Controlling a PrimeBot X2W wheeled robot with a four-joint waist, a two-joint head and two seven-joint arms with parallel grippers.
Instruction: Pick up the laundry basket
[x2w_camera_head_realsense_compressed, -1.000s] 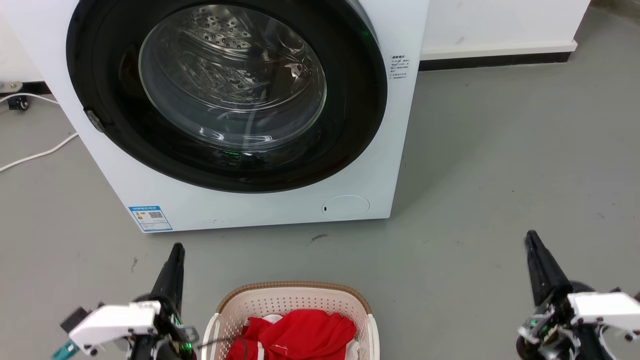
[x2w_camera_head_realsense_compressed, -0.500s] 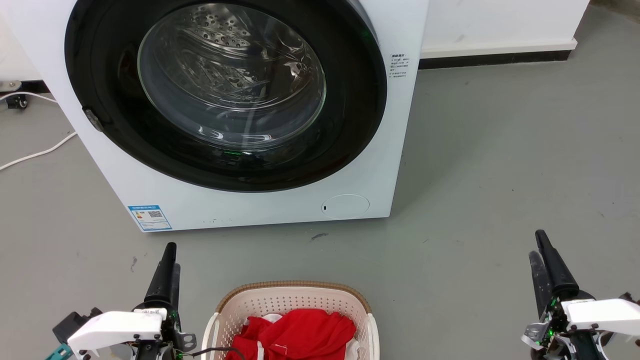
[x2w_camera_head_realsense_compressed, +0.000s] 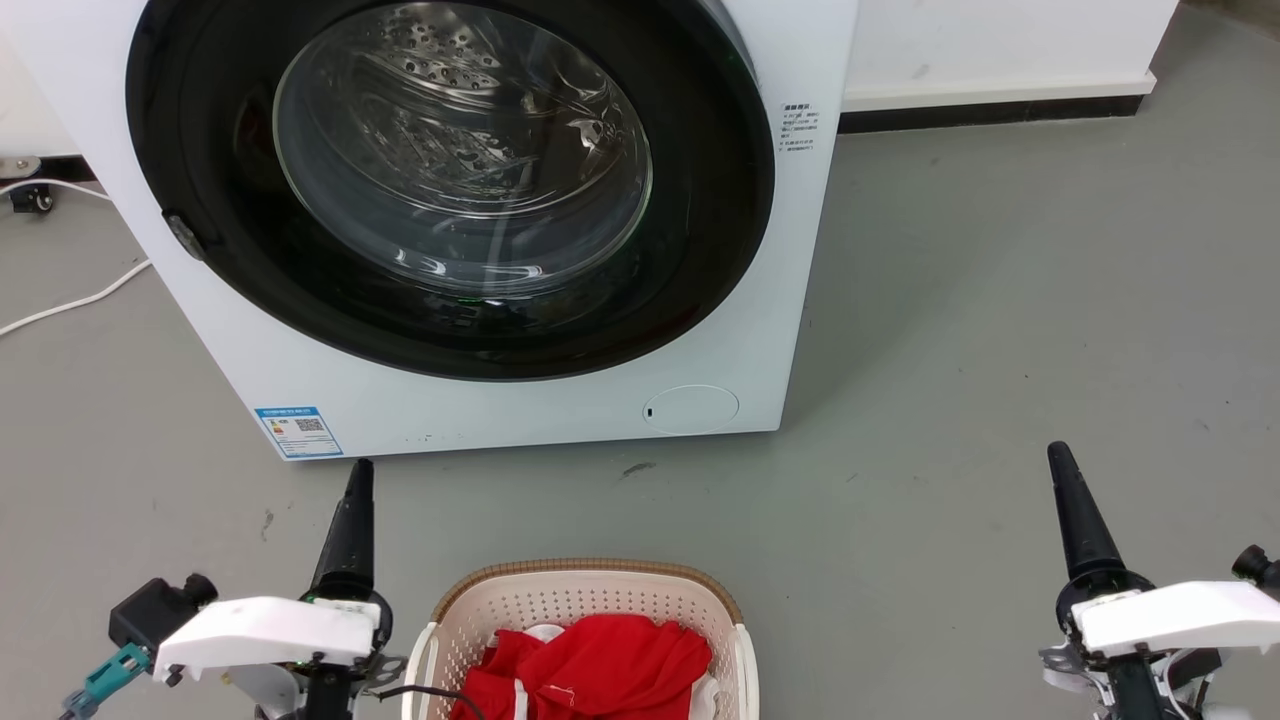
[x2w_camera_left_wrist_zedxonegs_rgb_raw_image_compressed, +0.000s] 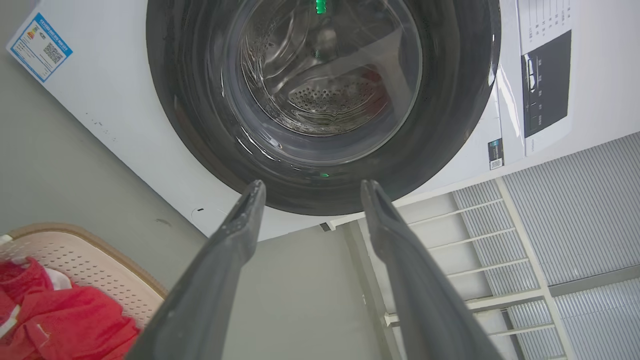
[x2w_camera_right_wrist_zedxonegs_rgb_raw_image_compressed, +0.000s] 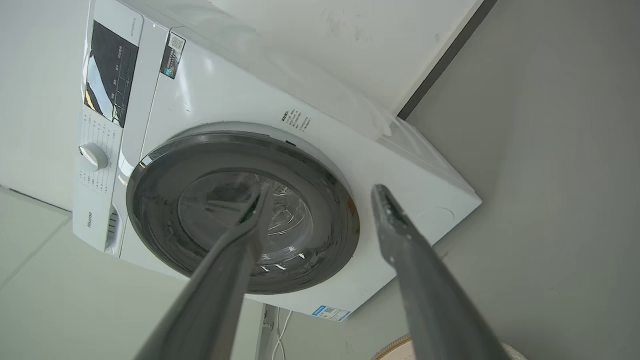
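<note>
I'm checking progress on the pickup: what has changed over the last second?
Both arms shifted slightly: the left gripper and the right gripper each edged forward, toward the washing machine. Neither took hold of anything; both are open. The laundry basket, with its red clothes, sits where it was, untouched.

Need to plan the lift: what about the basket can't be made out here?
- Cream perforated plastic laundry basket: near half cut off by the head view's bottom edge.
- Its white side handles: lower ends cut off at that edge.
- Anything beneath the red cloth: hidden by it, head and left wrist views.
</note>
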